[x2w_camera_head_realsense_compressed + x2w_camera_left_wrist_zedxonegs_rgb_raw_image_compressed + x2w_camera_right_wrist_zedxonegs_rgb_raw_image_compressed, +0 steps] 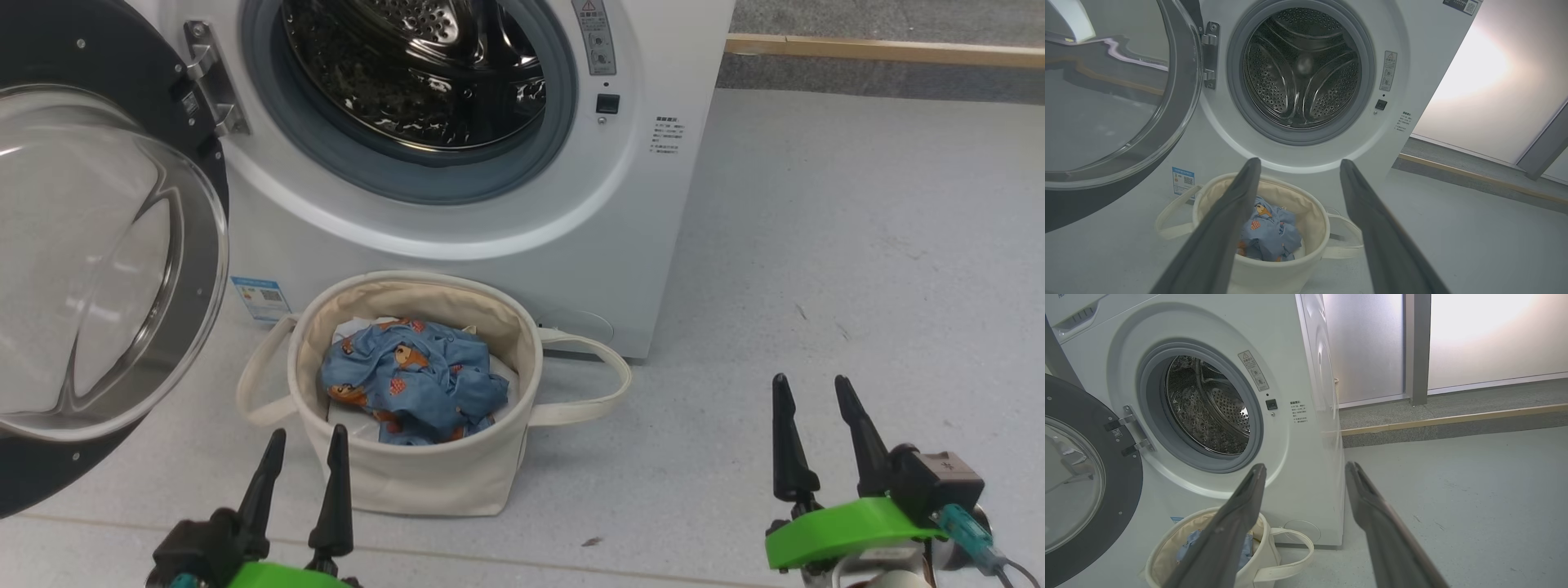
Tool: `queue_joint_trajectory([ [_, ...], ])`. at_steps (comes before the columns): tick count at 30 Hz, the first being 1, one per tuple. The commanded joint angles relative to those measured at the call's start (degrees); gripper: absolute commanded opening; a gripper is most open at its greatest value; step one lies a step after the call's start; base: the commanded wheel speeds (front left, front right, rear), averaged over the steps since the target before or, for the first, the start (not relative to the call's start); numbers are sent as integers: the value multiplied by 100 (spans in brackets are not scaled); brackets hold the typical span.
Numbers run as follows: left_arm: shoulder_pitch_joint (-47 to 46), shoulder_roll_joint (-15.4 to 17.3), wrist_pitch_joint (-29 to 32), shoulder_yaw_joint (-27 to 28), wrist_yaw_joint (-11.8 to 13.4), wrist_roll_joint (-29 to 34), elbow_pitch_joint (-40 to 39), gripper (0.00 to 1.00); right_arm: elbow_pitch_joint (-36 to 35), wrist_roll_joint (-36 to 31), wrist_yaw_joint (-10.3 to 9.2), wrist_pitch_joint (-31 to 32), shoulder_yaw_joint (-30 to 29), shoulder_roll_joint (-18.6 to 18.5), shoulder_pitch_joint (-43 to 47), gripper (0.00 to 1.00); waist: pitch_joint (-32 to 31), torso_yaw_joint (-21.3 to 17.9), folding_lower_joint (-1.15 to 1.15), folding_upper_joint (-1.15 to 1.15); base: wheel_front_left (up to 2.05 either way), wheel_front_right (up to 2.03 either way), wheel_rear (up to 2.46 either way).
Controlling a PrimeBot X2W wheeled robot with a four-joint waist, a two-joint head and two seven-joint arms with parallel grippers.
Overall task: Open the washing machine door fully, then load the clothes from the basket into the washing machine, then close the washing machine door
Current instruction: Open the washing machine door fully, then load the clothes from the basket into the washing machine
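The white washing machine (pixel 571 212) stands ahead, its steel drum (pixel 1302 69) bare inside. Its door (pixel 90 269), black-rimmed with a clear glass bowl, is swung wide to the left on a metal hinge (pixel 208 77). On the floor in front sits the cream basket (pixel 408 457) holding the clothes (pixel 412 380), blue fabric printed with bears. My left gripper (pixel 304 437) is open just in front of the basket's near rim, nothing between its fingers. My right gripper (pixel 812 385) is open over bare floor, well right of the basket. The basket (pixel 1257 555) also appears low in the right wrist view.
The open door (pixel 1106 122) juts out over the floor at left, close to my left arm. A low step with a wooden edge (pixel 882 51) runs behind the machine at right, frosted panels (pixel 1478 339) above it. Grey floor (pixel 857 269) stretches to the right.
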Motion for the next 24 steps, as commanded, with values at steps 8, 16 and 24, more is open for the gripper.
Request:
queue_joint_trajectory([
  [8, -92, 22, -27, 172, 222, 62, -186, 100, -79, -172, 1, -70, 64, -14, -159, 100, -17, 64, 0, 0, 0, 0, 0],
  [16, -86, 22, -27, 32, 12, -195, 50, 100, 7, -172, 1, -70, 78, -14, -184, 100, 0, 63, 0, 0, 1, -4, 3],
  [24, -152, 22, -27, 48, -7, -176, 105, 100, 55, -153, 1, -70, 109, -14, -195, 100, 47, 59, 0, 0, 52, -105, 53],
])
